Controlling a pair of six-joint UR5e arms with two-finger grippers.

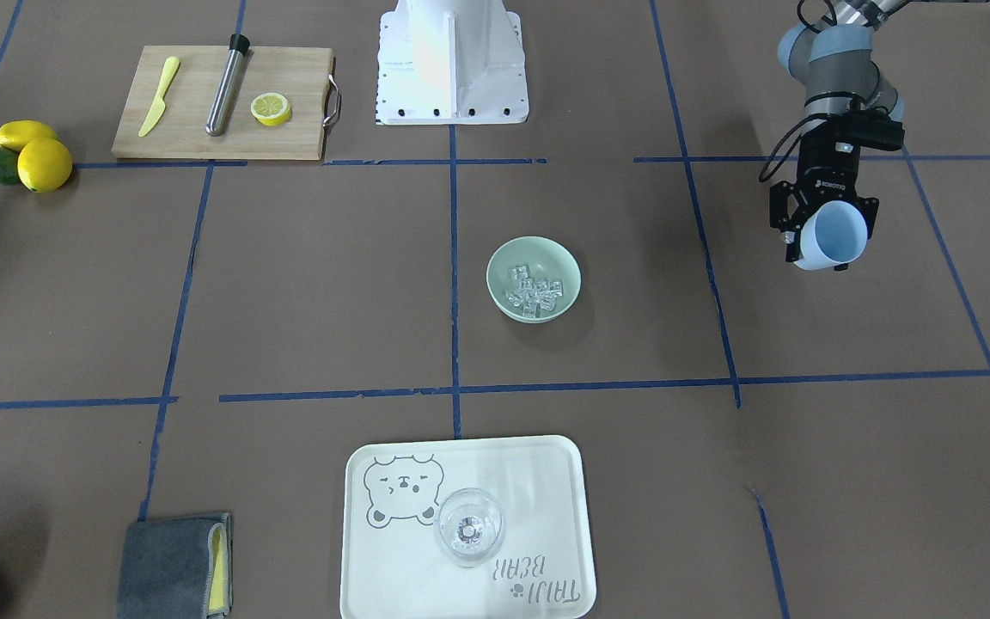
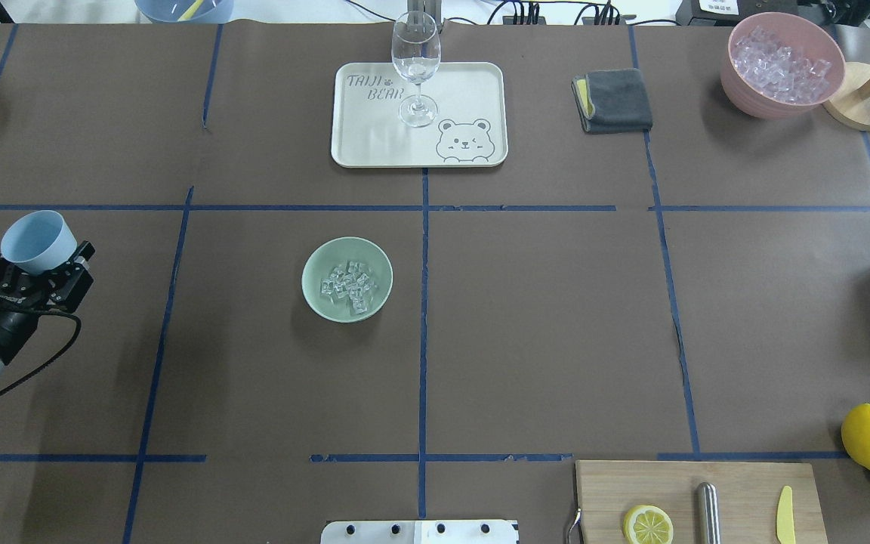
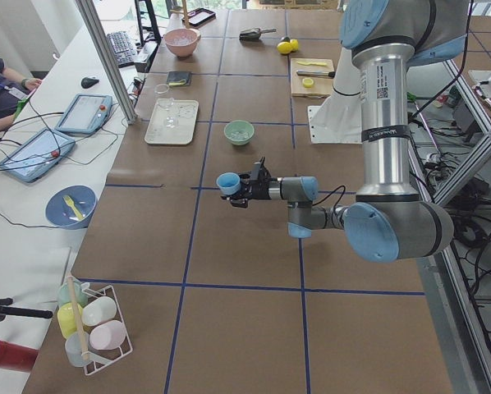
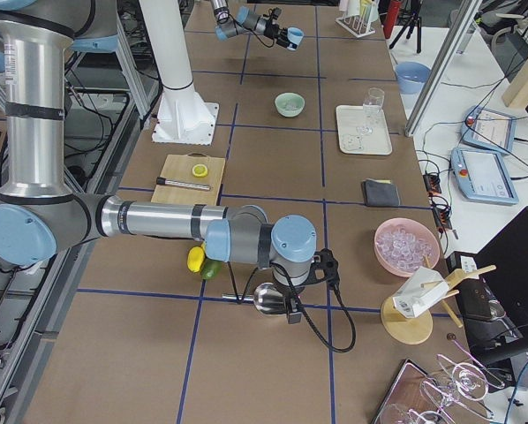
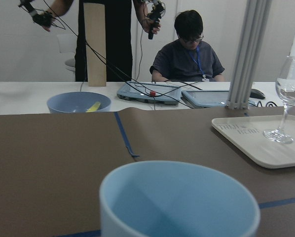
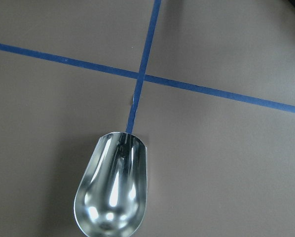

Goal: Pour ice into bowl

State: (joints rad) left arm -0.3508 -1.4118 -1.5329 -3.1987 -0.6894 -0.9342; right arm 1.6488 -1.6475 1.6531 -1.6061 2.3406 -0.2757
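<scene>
With the ice [image 2: 350, 285] lying in the bowl [image 2: 314, 261], I held the empty blue cup [image 2: 38, 238] upright and well clear, clamped in the left gripper [image 2: 35, 266]; the right gripper [image 4: 292, 306] was open and empty.

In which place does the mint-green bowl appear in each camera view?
Front-facing: bowl near centre.
Overhead: bowl left of centre.
Exterior left: bowl upper middle.
Exterior right: bowl upper middle.
Left wrist: not in it.
Right wrist: not in it.
Landmark: bear tray, absent only from right wrist.
</scene>
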